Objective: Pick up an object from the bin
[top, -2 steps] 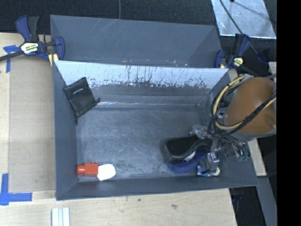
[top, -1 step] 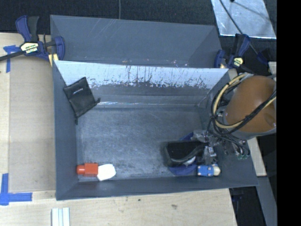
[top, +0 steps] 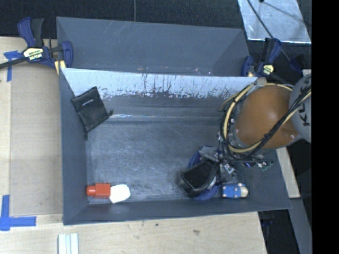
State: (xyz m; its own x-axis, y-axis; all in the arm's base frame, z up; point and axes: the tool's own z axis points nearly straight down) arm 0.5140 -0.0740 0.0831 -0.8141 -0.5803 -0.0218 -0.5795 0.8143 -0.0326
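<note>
Black glossy object (top: 198,178) lies in the lower right of the frame, on the floor of the grey bin (top: 153,147), close to the front wall. It is rounded and dark, and a blue piece (top: 207,193) shows under its lower edge; I cannot tell if this piece belongs to it or is a separate thing.

Around it there is not much. A small blue-and-white thing (top: 233,191) lies just beside it on the right, near the front right corner. The other things are well apart: a black flat pouch (top: 91,109) leans at the left wall in the upper left of the bin, and a red block (top: 98,190) touching a white lump (top: 120,193) lies at the lower left corner. The middle of the floor is bare metal.

The gripper (top: 219,166) comes in from the right side, under the orange-brown cover (top: 262,118) with its cables (top: 231,121). It sits at the upper right edge of the dark object, very close or touching - which one is not clear. Whether the gripper is spread or pressed together I cannot tell, because the cover and the wrist parts hide it.
</note>
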